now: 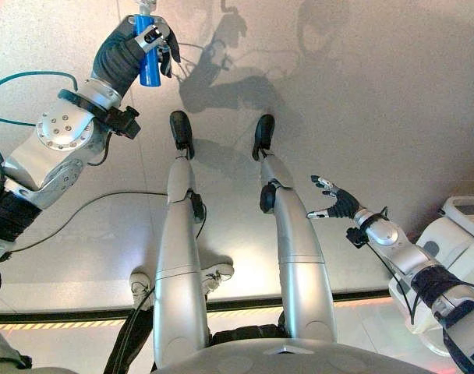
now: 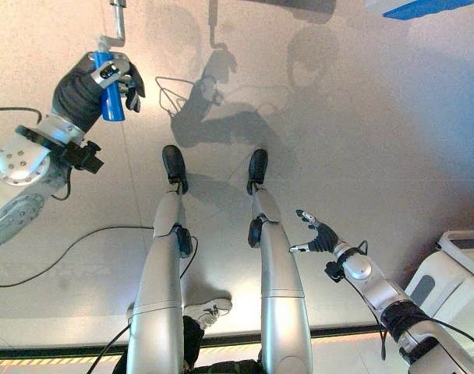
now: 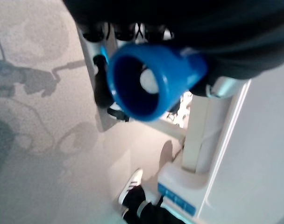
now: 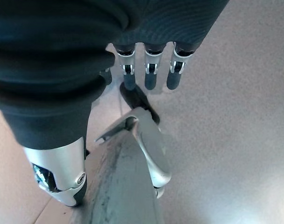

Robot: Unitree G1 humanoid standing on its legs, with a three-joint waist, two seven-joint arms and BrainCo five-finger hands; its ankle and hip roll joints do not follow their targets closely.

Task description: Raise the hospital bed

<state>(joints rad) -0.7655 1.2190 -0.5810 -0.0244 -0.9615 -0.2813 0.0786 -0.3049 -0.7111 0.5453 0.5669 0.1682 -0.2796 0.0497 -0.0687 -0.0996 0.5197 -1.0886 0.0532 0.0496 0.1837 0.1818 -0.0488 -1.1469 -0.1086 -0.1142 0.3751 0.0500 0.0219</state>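
Left hand [image 1: 147, 37] grasps the blue crank handle [image 1: 146, 66], apparently upright; right hand [image 1: 336, 202] hangs released, fingers relaxed.

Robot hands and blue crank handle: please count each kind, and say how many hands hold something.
Robot hands: 2, the left hand curled round the blue crank handle, the right hand open and holding nothing.
Blue crank handles: 1.
Hands holding something: 1.
Total things: 3.
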